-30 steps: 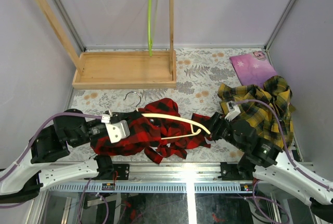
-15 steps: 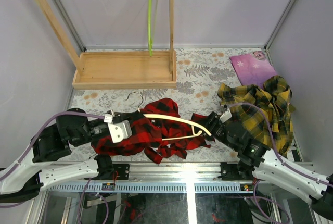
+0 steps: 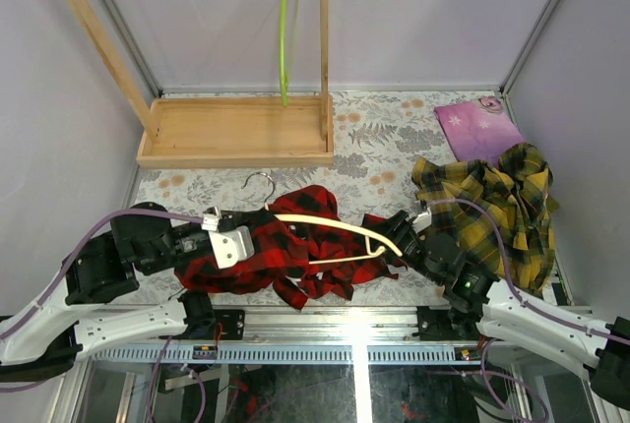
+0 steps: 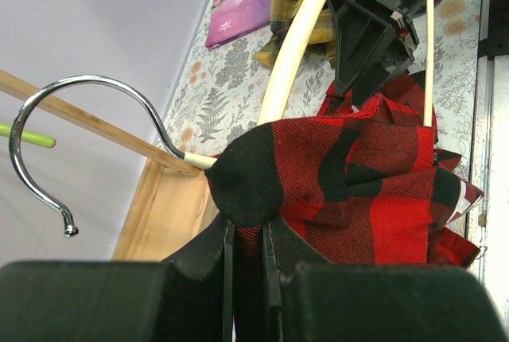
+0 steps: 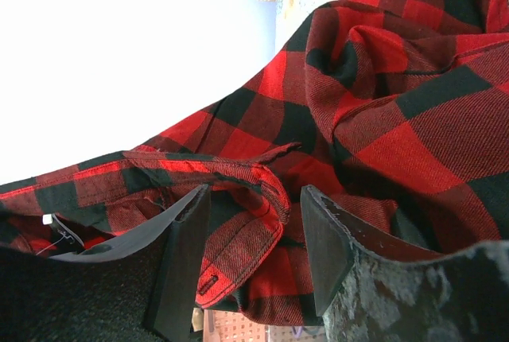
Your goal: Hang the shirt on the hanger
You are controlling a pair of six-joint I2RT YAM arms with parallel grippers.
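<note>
The shirt (image 3: 295, 251) lay bunched at the near middle of the table (image 3: 384, 143), its cloth covering the neck of the hanger (image 3: 330, 219). The left fingers (image 4: 290, 258) were pinched almost together on shirt cloth at that neck, while the right fingers (image 5: 326, 250) stood apart astride a fold at the shirt's right end, not closed on it. A wooden rack (image 3: 236, 133) at far left held a lime-green hanger (image 3: 284, 30).
</note>
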